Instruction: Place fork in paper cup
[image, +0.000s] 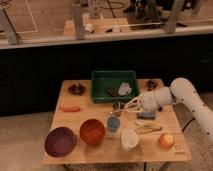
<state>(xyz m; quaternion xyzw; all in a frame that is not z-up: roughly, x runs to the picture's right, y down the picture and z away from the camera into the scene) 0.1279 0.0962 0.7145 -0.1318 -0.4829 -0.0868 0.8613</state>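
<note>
Camera view (the only one). My white arm comes in from the right. My pincer (124, 106) hangs well above the light wooden table (75, 120), just in front of the near edge of the green rectangular plastic tray (95, 87). It is clenched.

The thin silvery metal fork (129, 103) seems to be the pale sliver right at my pincer (hard to separate from it), so I cannot tell if it is grasped. The plain white round paper cup (129, 139) stands upright, nearer the table's front edge than my pincer and well apart from it.

- The small blue cup (113, 123) is between my pincer and the front edge, closer than the white one.
- The round orange bowl (92, 131) is left of the blue cup.
- The dark purple bowl (60, 141) is further left.
- The blue-grey block (146, 115) lies just right of my pincer, under my wrist.
- The pale yellowish utensil (147, 129) lies in front of the block.
- The round orange fruit (166, 140) is far right and to the front.
- A grey crumpled lump (124, 88) sits in the tray behind my pincer.
</note>
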